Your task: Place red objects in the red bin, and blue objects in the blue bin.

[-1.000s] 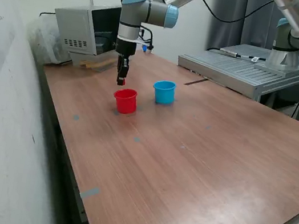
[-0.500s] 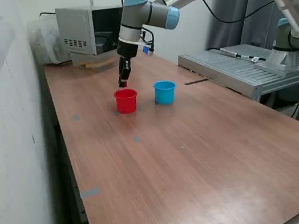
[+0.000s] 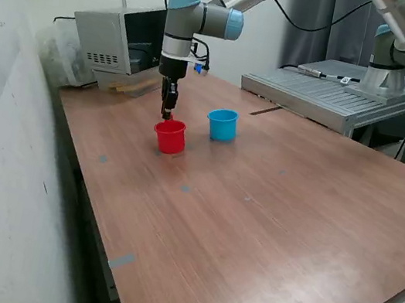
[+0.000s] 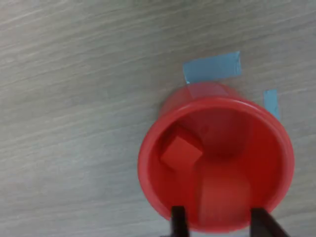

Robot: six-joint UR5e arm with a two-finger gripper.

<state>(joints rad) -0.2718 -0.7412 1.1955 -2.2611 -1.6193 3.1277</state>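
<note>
While tool (image 3: 167, 114) hovers over red cup (image 3: 170, 136) | blue cup (image 3: 222, 124) beside | tape (image 4: 212, 67) under rim

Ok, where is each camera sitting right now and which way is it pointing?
Exterior view: off the arm, raised beyond a table corner, looking down across the wooden table at the red cup and blue cup; the arm and gripper show.
Wrist view: on the wrist, looking straight down into the red cup, where a red cube lies; only two fingertips show.
Shared: the red cup, gripper and table.
</note>
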